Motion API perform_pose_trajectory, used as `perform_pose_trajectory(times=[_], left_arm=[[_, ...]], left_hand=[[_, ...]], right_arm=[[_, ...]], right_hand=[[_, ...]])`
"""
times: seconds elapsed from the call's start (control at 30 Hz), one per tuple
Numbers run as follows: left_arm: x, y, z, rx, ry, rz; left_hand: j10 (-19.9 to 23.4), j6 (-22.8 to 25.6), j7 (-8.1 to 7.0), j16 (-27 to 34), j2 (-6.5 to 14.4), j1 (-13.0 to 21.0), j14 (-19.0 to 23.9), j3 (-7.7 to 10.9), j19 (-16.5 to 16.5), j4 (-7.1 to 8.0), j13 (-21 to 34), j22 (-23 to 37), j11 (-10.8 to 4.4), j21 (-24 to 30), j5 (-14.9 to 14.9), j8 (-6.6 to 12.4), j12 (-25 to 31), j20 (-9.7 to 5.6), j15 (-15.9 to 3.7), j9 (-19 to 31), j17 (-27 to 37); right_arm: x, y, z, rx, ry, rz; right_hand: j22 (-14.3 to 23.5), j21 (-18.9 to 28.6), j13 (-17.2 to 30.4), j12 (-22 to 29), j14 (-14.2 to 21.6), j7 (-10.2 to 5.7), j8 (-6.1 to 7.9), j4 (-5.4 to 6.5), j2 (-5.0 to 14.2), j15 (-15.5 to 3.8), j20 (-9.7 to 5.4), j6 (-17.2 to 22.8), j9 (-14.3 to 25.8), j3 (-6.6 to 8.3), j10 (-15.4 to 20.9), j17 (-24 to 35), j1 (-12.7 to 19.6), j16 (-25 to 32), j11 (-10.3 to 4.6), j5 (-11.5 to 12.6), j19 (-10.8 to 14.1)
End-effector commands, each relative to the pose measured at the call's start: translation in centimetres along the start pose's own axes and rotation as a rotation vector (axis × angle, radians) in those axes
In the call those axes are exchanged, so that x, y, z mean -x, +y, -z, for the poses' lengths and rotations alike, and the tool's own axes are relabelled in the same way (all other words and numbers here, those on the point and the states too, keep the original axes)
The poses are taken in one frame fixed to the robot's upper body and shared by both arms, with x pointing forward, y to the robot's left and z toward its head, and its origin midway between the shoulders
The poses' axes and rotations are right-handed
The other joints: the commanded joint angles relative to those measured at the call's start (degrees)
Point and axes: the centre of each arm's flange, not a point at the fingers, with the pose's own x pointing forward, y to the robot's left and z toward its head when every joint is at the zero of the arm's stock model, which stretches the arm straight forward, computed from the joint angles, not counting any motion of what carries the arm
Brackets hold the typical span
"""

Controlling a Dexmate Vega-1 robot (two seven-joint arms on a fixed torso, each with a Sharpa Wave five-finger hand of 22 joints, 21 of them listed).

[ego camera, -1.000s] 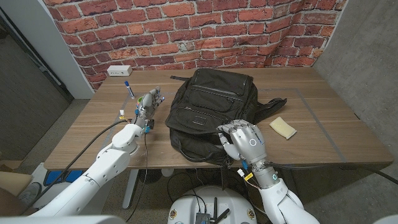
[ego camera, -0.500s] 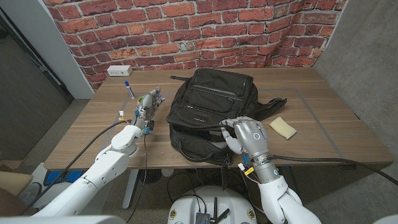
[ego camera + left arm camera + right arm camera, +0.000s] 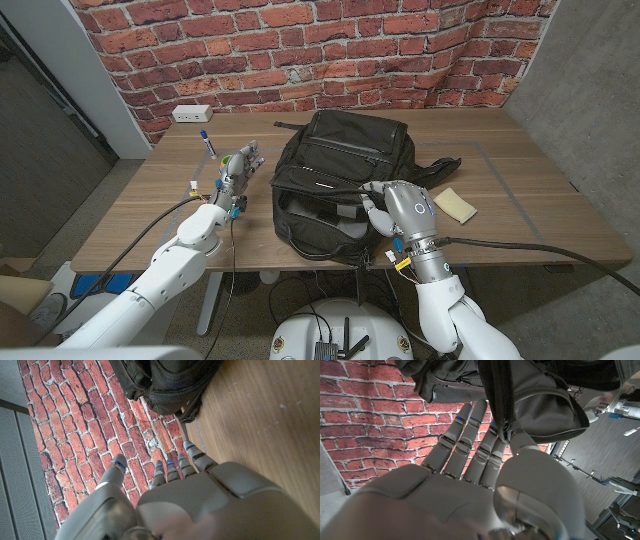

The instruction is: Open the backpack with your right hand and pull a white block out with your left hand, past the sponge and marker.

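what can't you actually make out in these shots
- Inside the backpack: head view shows a dark opening; only a pale block can be made out in it.
- Right hand grip: right wrist view shows fingers lifting the flap edge, but the fabric hides their tips.
- Marker: too small in the head view to tell if it is capped.
- Sponge: its near corner sits behind the right hand.

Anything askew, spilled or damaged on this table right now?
Nothing stands out. The backpack lies flat with its front flap pulled open by the right hand; the sponge and marker lie undisturbed, and the left hand waits beside the bag.
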Motion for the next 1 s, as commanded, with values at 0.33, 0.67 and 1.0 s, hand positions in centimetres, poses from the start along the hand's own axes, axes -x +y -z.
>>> perform_pose_trajectory(times=[0.33,0.67,1.0], left_arm=[[1.3,-0.5,-0.4,-0.011,-0.018,0.005],[2.2,-0.9,-0.4,-0.010,-0.025,0.004],[3.3,-1.2,-0.5,-0.030,-0.022,0.013]], left_hand=[[0.59,0.36,0.08,-0.01,1.40,0.48,0.41,0.52,0.42,-0.21,0.23,0.27,0.13,0.43,-0.02,0.22,0.24,-2.58,0.04,0.30,0.07],[1.01,0.46,0.10,0.00,1.43,0.66,0.46,0.58,0.49,-0.32,0.23,0.27,0.03,0.45,-0.04,0.25,0.37,-2.59,0.02,0.30,0.05],[1.29,0.84,0.10,0.05,1.45,0.88,0.65,0.63,0.61,-0.46,0.23,0.27,0.11,0.49,-0.08,0.36,0.42,-2.55,0.06,0.30,0.04]], right_arm=[[-1.8,-1.4,0.9,-0.095,0.064,0.003],[-3.0,-2.0,1.1,-0.122,0.072,0.018],[-4.1,-2.3,1.4,-0.147,0.090,0.026]], right_hand=[[0.23,0.57,0.81,0.11,1.04,0.46,-0.02,-0.03,0.05,-5.60,-7.31,1.16,0.19,0.36,1.14,0.61,1.01,0.22,0.02,-0.05,0.52],[0.29,0.95,1.21,0.27,1.60,0.85,-0.17,-0.05,0.09,-5.62,-7.28,1.32,0.25,0.39,1.56,0.95,1.28,0.48,-0.13,-0.06,0.78],[0.36,1.42,1.70,0.46,2.23,1.22,-0.36,-0.10,0.12,-5.66,-7.31,1.60,0.31,0.47,2.00,1.35,1.64,0.72,0.17,-0.03,1.01]])
